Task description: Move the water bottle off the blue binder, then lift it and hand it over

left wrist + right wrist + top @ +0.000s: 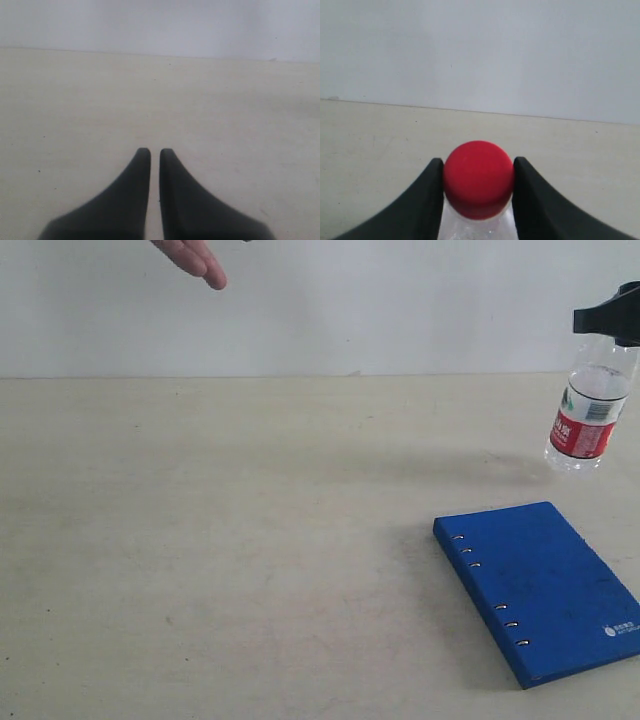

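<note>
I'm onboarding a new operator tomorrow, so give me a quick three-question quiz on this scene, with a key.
1. True or false: the water bottle rests on the blue binder.
2. Where does the right gripper clamp the bottle? A: at its red cap. B: at the label band. C: at the base.
3. Complete: the ___ gripper is shut with nothing between its jaws.
Key: 1 false, the bottle hangs in the air, clear of the binder. 2 A. 3 left: the left gripper.
</note>
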Controlling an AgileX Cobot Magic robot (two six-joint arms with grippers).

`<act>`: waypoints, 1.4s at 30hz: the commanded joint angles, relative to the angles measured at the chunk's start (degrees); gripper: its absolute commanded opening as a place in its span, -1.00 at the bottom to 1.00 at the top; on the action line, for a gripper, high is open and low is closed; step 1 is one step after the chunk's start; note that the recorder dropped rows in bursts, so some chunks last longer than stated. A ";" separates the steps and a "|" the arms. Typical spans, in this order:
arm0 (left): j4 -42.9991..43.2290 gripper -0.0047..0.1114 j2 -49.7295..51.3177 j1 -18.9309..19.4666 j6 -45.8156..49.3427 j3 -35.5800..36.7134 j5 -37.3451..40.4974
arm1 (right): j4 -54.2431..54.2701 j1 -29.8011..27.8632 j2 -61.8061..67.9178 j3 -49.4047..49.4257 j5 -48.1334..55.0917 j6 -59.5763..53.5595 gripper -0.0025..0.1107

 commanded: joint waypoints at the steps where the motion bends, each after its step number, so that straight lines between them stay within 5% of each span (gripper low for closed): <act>1: 0.05 -0.80 -0.21 -0.43 0.32 -0.09 -0.18 | -0.24 -0.14 -0.09 -0.31 0.49 -0.04 -0.35; 5: 0.05 -0.80 -0.21 -0.43 0.32 -0.09 -0.18 | -0.24 -0.14 -0.09 -0.31 1.02 -0.04 -0.32; 11: 0.05 -0.80 -0.21 -0.43 0.32 -0.09 -0.18 | -0.24 -0.14 -0.09 -0.31 1.42 -0.04 0.12; 26: 0.05 -0.80 -0.21 -0.43 0.32 -0.09 -0.18 | -0.36 0.08 -20.14 -2.47 -1.73 6.43 0.11; 30: 0.05 -0.80 -0.21 -0.43 0.32 -0.09 -0.18 | -0.50 4.51 -28.87 -2.47 9.81 7.29 0.11; 34: 0.05 -0.80 -0.21 -0.43 0.32 -0.09 -0.18 | 3.59 15.61 -35.42 -2.47 31.75 -3.23 0.08; 39: 0.05 -0.80 -0.21 -0.43 0.32 -0.09 -0.18 | 30.86 26.53 -36.87 -0.53 63.79 -34.06 -0.16; 42: 0.05 -0.80 -0.21 -0.43 0.32 -0.09 -0.18 | 41.21 29.26 -36.18 5.82 70.18 -43.12 -0.35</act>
